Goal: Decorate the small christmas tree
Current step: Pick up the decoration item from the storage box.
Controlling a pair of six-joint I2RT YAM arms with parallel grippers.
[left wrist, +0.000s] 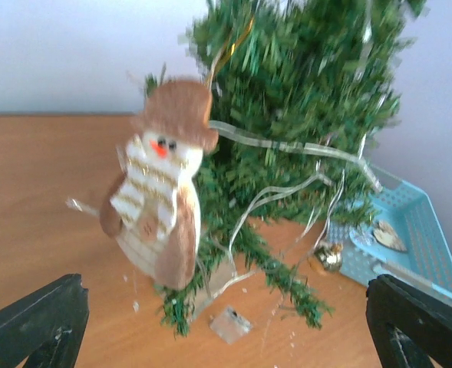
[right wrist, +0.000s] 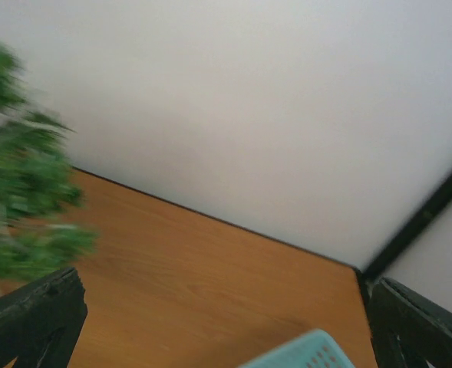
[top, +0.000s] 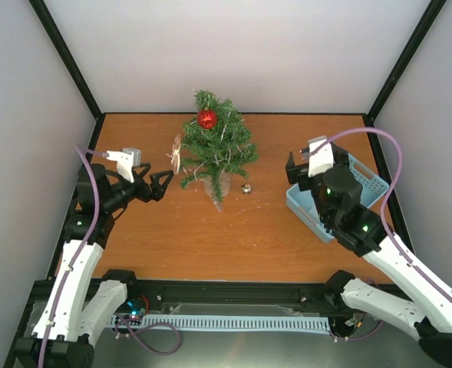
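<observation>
Left hand [top: 166,184] jaws wide apart, empty; right hand [top: 292,172] same; 2 arms reaching forward.

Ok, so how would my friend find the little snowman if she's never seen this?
Find the small bushy green christmas tree at the back of the orange-brown wooden table. On its side facing the left arm hangs a flat fabric snowman. It's the only decoration with a face: brown hat, orange nose, striped scarf, unlike the shiny round red bauble up top.
</observation>
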